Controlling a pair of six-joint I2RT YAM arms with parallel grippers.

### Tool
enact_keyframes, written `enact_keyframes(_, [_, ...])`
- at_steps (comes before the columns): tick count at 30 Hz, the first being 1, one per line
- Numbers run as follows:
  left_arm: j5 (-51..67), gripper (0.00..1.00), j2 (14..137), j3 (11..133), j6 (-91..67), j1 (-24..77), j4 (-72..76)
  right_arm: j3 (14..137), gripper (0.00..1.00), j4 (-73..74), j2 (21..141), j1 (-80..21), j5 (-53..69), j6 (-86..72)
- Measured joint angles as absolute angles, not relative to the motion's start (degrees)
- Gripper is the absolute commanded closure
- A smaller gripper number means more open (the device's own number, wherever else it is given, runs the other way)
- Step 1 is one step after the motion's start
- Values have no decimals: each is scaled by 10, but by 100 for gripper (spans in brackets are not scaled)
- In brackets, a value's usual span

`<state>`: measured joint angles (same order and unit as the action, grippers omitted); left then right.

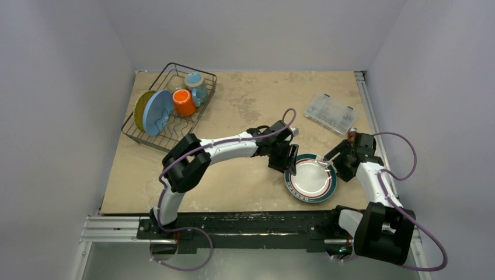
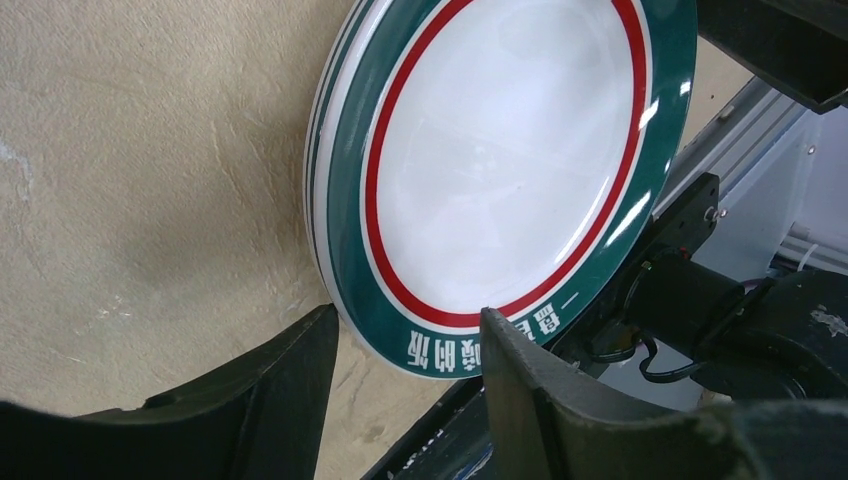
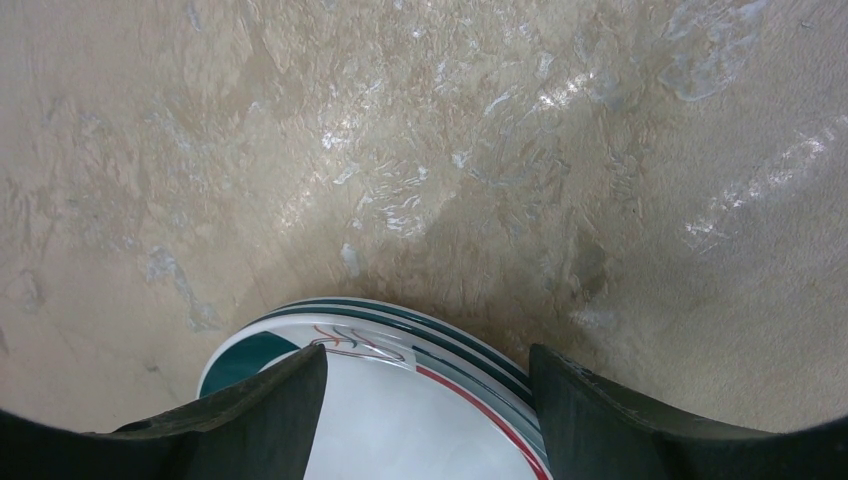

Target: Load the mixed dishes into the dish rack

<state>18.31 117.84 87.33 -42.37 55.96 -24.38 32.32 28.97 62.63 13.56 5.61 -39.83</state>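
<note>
A white teal-rimmed plate (image 1: 310, 179) with a red inner ring lies on the table near the front right. My left gripper (image 1: 290, 167) stands at its left rim, my right gripper (image 1: 334, 162) at its right rim. In the left wrist view the plate (image 2: 500, 170) has its lettered rim between the left gripper's (image 2: 405, 350) spread jaws, and one finger overlaps the rim. In the right wrist view the right gripper (image 3: 428, 370) is open over the plate's (image 3: 400, 430) edge. The black wire dish rack (image 1: 153, 143) at the back left holds a yellow plate (image 1: 140, 108), a blue plate (image 1: 156, 114), an orange cup (image 1: 184, 102) and a blue mug (image 1: 196, 84).
A clear plastic compartment box (image 1: 331, 113) sits at the back right, behind the right arm. Grey walls close in the table on three sides. A black rail (image 1: 245, 224) with the arm bases runs along the near edge, close to the plate.
</note>
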Motion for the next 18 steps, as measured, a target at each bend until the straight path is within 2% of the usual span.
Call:
enact_keyframes(8, [192, 62, 1178, 873, -425, 559, -247, 323, 27, 289, 630, 136, 55, -398])
enact_keyframes(18, [199, 67, 1176, 865, -432, 559, -241, 321, 29, 280, 633, 138, 54, -395])
